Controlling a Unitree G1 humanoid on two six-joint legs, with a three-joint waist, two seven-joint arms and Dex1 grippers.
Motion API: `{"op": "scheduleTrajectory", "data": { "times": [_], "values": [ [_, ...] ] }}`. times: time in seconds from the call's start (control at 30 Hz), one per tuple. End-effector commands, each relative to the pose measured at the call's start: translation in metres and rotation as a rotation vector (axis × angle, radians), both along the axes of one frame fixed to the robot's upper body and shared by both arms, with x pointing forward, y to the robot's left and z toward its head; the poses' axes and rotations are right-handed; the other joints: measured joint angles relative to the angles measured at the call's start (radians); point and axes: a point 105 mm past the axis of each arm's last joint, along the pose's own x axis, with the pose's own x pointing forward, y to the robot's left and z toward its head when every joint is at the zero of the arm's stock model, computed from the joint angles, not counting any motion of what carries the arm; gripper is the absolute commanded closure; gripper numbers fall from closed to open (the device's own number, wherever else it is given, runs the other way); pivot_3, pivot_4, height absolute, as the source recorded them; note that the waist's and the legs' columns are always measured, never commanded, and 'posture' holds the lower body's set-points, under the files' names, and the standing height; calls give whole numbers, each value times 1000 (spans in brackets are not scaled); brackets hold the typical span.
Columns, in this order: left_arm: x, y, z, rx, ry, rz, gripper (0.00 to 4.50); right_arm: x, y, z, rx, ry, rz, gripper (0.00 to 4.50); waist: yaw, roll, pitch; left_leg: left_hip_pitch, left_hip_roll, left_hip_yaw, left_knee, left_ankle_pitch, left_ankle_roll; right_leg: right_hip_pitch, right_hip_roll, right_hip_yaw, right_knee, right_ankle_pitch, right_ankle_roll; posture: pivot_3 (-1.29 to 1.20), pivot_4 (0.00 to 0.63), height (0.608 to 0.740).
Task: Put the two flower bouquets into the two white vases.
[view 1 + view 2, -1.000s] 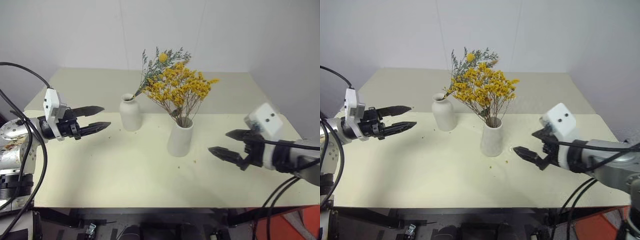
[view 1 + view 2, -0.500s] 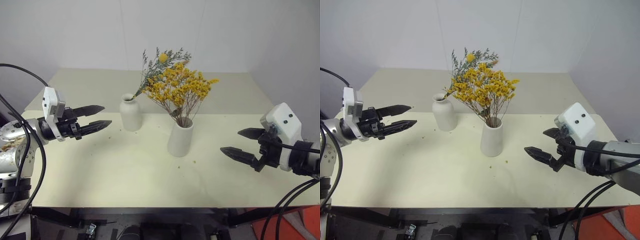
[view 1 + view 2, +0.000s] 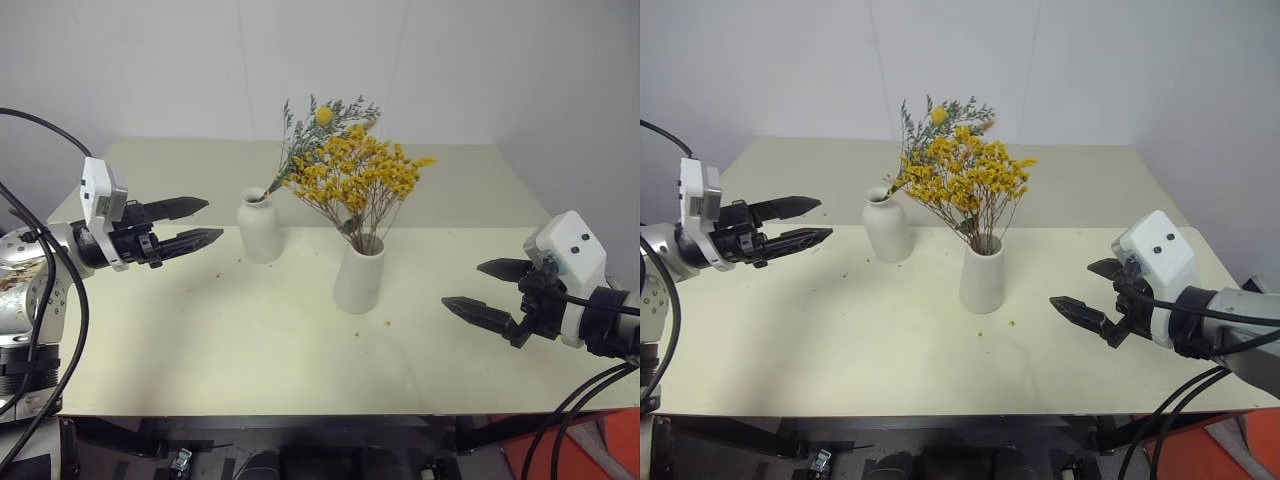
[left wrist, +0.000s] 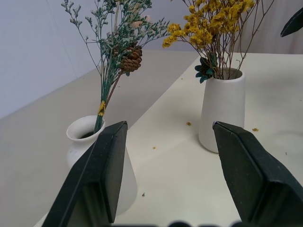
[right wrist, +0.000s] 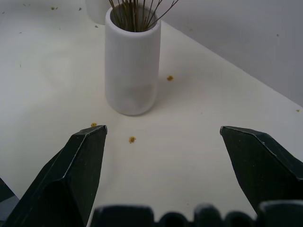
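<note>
Cream tabletop (image 3: 250, 350): yellow bouquet (image 3: 358, 178) in cone vase (image 3: 360, 274), green sprig (image 3: 305, 130) in bottle vase (image 3: 261, 226). Left hand (image 3: 200, 225), right hand (image 3: 477, 290) both wide, empty, apart from vases. Task looks done.

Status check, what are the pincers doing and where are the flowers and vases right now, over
Left pincer and right pincer open, empty. Yellow bouquet in tapered vase; grey-green bouquet in bottle vase. Nothing obstructing.

On the worktop (image 3: 250, 350), the bottle vase (image 3: 261, 228) stands upper left of the cone vase (image 3: 360, 275); each holds one bouquet.
</note>
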Motion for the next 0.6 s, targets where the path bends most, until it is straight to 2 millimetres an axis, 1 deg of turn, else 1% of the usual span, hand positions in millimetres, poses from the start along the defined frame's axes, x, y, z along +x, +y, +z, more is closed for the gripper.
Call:
{"op": "scheduleTrajectory", "data": {
  "times": [0.03, 0.23, 0.6],
  "values": [
    [-3, -6, 12, -1, -47, -23, 1379, -2, -2, 13, -13, -69, -1, 0, 0, 0, 0, 0, 0, 0, 0, 0, 0, 0, 0, 0, 0, 0, 0, 0, 150, 740],
    [-5, -10, 9, -8, -38, -31, 1379, -3, -3, 14, -19, -61, 4, 0, 0, 0, 0, 0, 0, 0, 0, 0, 0, 0, 0, 0, 0, 0, 0, 0, 150, 740],
    [-3, -12, 9, -16, -45, -33, 1379, -2, -4, 16, -30, -74, 3, 0, 0, 0, 0, 0, 0, 0, 0, 0, 0, 0, 0, 0, 0, 0, 0, 0, 150, 740]
  ]
}}
